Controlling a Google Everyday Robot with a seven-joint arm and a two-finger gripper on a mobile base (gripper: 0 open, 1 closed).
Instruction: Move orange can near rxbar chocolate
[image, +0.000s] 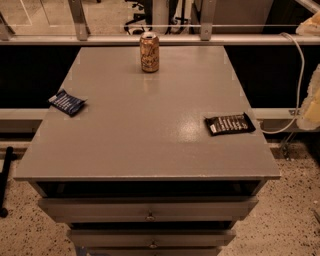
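Note:
The orange can (149, 52) stands upright near the far edge of the grey tabletop (150, 130), about mid-width. The rxbar chocolate (229, 123), a flat black bar with white text, lies near the right edge of the tabletop, well apart from the can. The gripper is partly in view at the right edge of the camera view.
A small dark blue packet (67, 102) lies at the left edge of the tabletop. Drawers (149, 212) sit below the front edge. A glass railing (150, 30) runs behind the table. A white cable (299, 75) hangs at the right, beside a pale object (312, 107).

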